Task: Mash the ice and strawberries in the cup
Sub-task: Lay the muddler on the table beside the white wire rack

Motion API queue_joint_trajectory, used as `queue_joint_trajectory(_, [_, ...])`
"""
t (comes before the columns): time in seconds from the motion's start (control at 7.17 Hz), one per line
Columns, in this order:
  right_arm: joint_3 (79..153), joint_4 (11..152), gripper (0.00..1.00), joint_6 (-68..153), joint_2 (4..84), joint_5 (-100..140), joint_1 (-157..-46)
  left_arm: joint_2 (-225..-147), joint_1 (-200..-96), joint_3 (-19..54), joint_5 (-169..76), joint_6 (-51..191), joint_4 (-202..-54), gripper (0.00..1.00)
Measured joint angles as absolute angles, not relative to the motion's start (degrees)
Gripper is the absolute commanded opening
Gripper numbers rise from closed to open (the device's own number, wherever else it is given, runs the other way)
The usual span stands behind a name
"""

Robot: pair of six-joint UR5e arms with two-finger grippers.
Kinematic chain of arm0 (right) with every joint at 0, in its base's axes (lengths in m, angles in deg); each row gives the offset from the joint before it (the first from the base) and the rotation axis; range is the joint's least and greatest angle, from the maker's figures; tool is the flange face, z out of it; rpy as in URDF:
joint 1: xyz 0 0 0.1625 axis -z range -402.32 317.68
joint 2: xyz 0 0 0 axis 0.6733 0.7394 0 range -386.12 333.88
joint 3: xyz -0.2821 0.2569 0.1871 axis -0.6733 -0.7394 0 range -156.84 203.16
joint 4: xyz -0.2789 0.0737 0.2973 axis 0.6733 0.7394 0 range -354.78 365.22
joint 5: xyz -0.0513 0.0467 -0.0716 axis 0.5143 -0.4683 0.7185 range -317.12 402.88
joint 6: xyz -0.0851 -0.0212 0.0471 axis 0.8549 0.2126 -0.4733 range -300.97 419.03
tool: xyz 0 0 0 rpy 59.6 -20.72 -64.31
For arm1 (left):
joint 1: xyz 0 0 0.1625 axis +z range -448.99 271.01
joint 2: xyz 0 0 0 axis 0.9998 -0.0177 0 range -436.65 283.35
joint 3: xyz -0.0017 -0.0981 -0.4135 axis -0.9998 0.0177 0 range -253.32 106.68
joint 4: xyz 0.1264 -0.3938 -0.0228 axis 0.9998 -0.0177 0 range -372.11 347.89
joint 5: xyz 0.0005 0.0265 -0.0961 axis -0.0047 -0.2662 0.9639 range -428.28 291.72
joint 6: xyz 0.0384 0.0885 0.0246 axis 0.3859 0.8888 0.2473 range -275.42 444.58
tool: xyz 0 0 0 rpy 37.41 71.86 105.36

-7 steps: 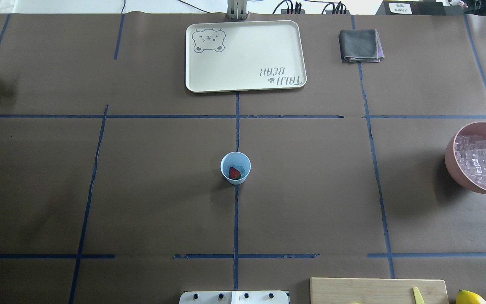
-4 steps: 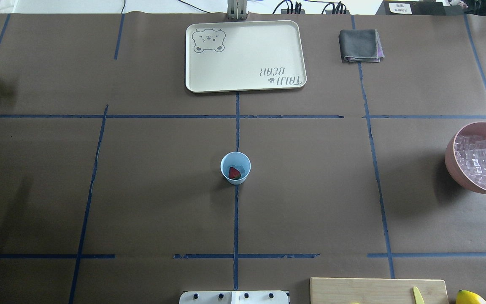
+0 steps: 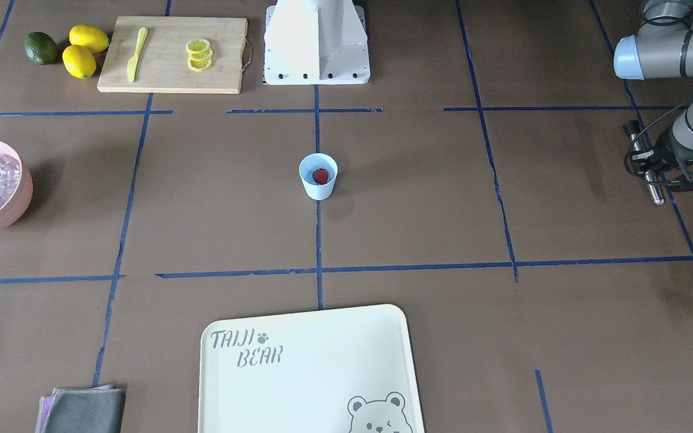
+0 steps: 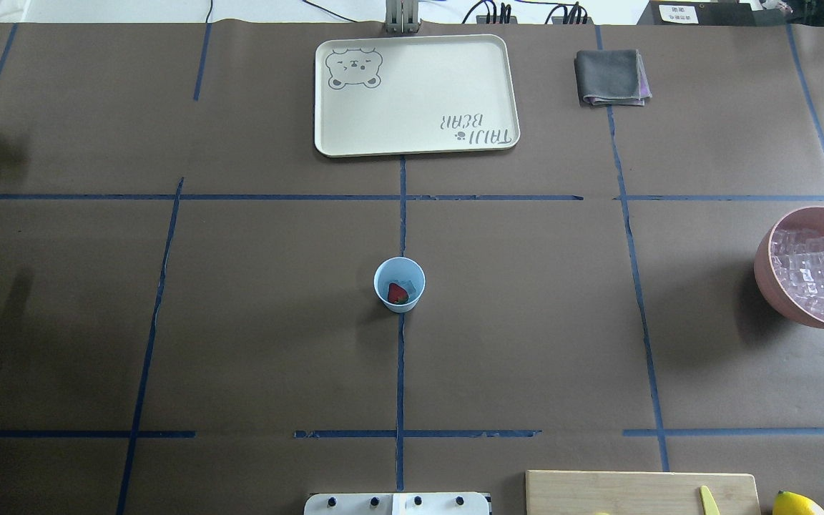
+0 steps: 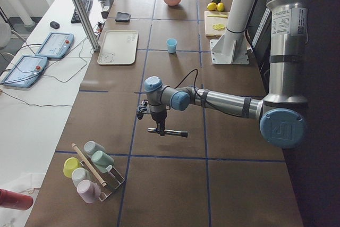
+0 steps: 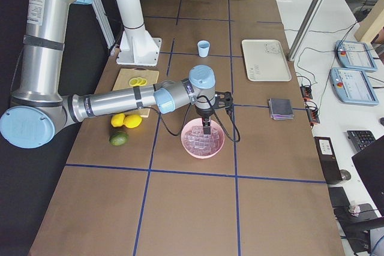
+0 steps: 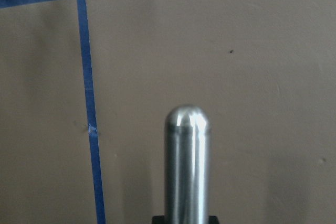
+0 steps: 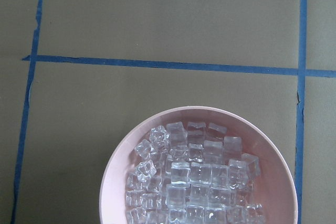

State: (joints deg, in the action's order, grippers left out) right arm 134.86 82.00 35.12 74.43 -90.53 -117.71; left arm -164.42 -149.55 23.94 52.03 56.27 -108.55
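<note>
The pale-blue cup (image 4: 399, 285) stands at the table's middle, also in the front-facing view (image 3: 318, 176). A red strawberry (image 4: 397, 293) and clear ice cubes (image 4: 406, 283) lie inside it. My left gripper (image 3: 653, 168) is far off at the table's left end, shut on a metal rod (image 3: 654, 193) held level above the table. The rod's rounded tip shows in the left wrist view (image 7: 187, 145). My right gripper (image 6: 206, 129) hangs over the pink bowl (image 4: 766, 272) of ice cubes (image 8: 194, 182). I cannot tell whether it is open.
A cream tray (image 4: 415, 93) and a grey cloth (image 4: 611, 76) lie at the far side. A cutting board (image 3: 172, 54) with a yellow knife and lemon slices, two lemons (image 3: 82, 51) and an avocado (image 3: 41, 48) sit near the robot base. A rack of cups (image 5: 93, 168) stands at the left end.
The left arm with the rod swung out past the overhead view's left edge, then came partly back. The right gripper's tip stayed by the bowl. The cup has not moved.
</note>
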Motion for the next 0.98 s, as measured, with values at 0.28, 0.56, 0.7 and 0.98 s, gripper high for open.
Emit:
queue_joint_trajectory(0.28, [134.94, 82.03, 1.0, 35.12, 74.5, -90.53, -117.73, -165.69, -149.51, 21.11, 52.07, 56.1, -109.01, 0.0])
queue_joint_trajectory(0.56, [134.92, 82.03, 1.0, 35.13, 74.51, -90.53, -117.72, -166.19, -149.47, 19.4, 52.12, 55.81, -109.12, 0.07])
queue_joint_trajectory(0.7, [134.88, 82.03, 1.0, 35.12, 74.51, -90.53, -117.7, -166.25, -149.43, 18.95, 52.11, 55.8, -109.13, 0.11])
queue_joint_trajectory(0.98, [134.85, 82.05, 1.0, 35.12, 74.51, -90.51, -117.67, -166.49, -148.85, 18.2, 52.06, 55.97, -109.16, 0.17])
